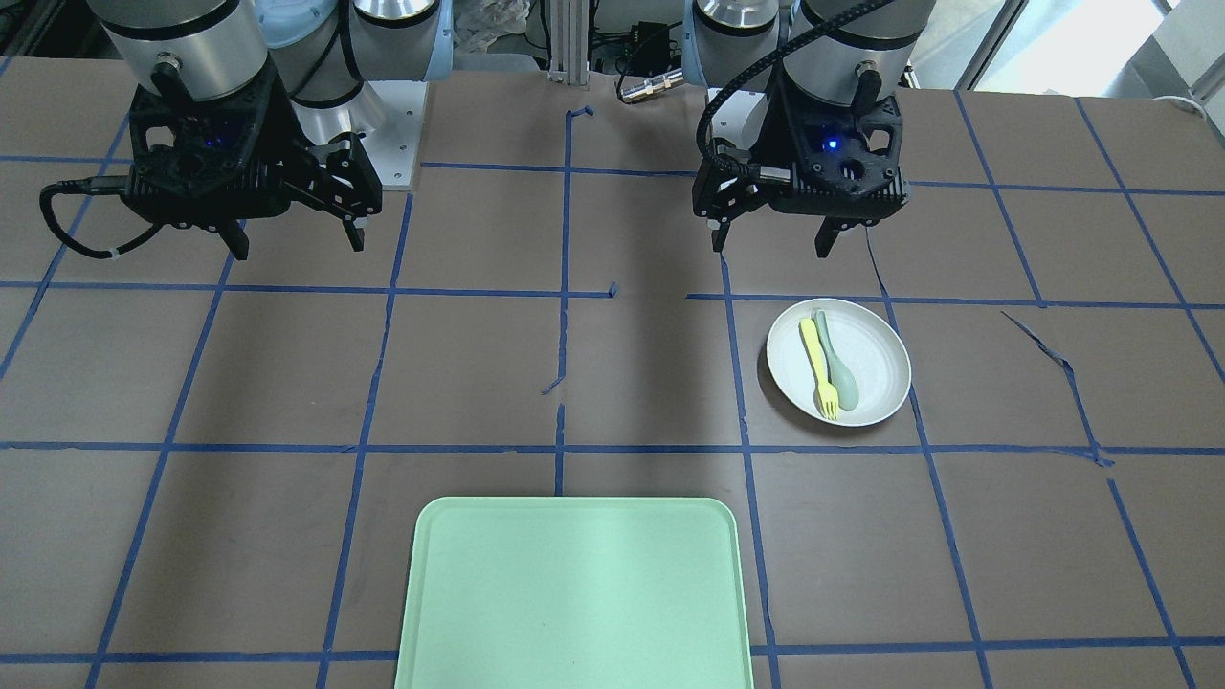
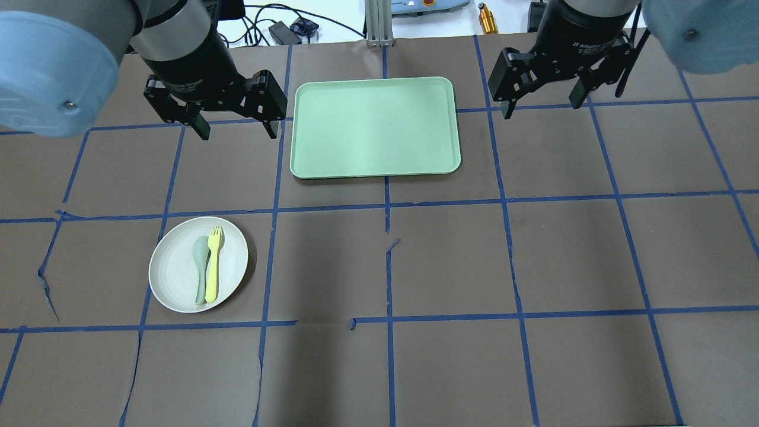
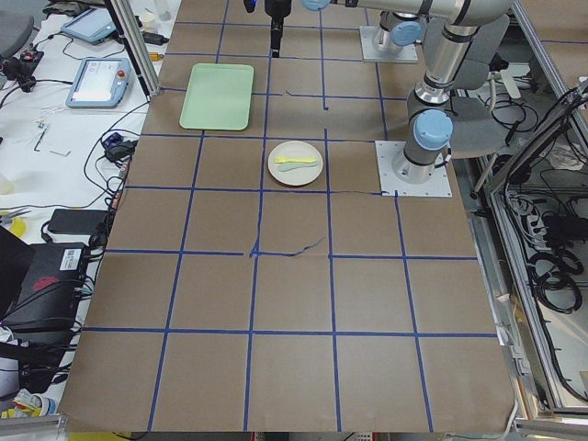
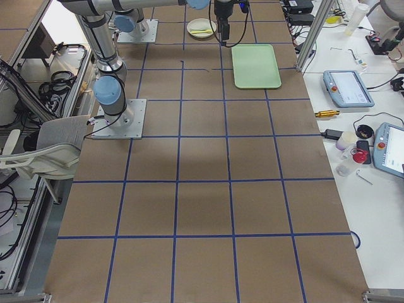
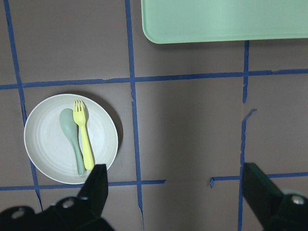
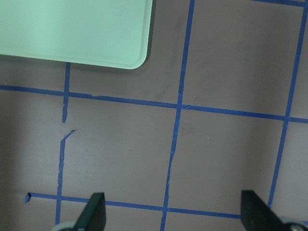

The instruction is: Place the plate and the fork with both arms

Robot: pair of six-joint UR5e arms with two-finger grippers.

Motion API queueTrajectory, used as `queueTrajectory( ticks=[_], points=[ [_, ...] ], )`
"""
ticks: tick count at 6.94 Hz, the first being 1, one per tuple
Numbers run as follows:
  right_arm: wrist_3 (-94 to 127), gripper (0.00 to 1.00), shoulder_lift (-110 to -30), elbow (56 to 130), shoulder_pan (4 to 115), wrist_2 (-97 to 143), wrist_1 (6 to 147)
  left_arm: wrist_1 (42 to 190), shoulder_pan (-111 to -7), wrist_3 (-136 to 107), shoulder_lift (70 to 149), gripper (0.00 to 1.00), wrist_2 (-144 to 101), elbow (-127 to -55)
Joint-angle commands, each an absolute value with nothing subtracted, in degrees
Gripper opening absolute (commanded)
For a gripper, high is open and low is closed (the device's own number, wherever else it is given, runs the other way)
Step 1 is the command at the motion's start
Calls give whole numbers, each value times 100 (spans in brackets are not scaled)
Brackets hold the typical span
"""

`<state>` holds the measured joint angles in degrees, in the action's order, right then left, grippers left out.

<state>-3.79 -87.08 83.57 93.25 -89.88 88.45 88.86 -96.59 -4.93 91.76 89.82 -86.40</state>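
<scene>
Lying on plate (image 2: 173, 274), fork (image 2: 212, 267) beside spoon (image 2: 200, 270); jaws on left arm (image 2: 184, 50), right arm (image 2: 584, 29) released.

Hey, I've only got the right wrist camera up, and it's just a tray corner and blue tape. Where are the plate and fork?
Observer: The plate sits on the robot's left side, nearer the robot than the tray.
Operator: And the fork?
Observer: The fork lies on the plate beside a grey-green spoon, with its tines pointing toward the tray's side.
Operator: Is the left claw holding anything?
Observer: No. The left claw is open and empty, hovering beside the tray.
</scene>
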Motion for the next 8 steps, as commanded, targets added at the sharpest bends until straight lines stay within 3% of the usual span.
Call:
queueTrajectory(
  ticks=[1, 3, 8],
  points=[
    [-378, 100, -8710, 8350, 9325, -8991, 8851, 8886, -9659, -492, 9176, 100, 8991, -8640],
    [-387, 100, -8701, 8358, 9325, -9000, 8851, 8877, -9546, -379, 9254, 100, 9061, -8822],
    [-378, 100, -8710, 8385, 9325, -9000, 8833, 6826, -7107, 1833, 9035, 100, 9114, -11649]
  ],
)
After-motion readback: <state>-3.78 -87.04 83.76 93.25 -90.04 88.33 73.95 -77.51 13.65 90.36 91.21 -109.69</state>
